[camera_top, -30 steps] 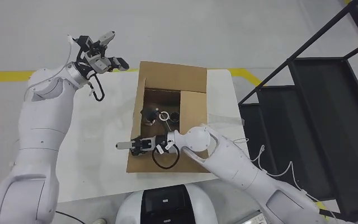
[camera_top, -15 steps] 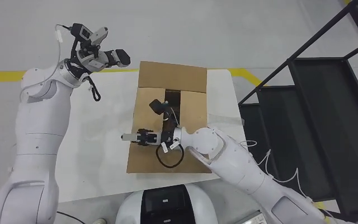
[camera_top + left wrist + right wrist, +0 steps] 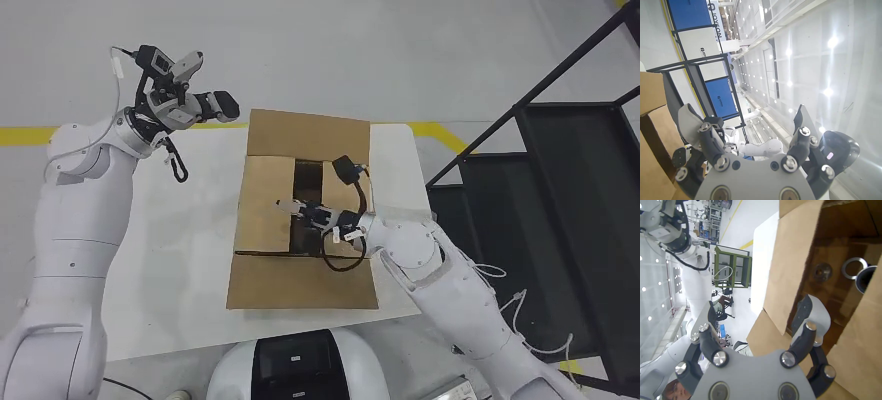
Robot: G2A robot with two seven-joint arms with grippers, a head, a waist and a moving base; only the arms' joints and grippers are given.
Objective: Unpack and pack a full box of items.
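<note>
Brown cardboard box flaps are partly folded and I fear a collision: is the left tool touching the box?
Apart. The top view shows the left tool beyond the far left corner of the brown cardboard box, with a gap between them.

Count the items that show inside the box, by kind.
Silver ring: 1
Dark flat disc: 1
Dark cup-shaped part: 1
Total: 3 in sight; the flaps of the box hide the rest of the inside.
</note>
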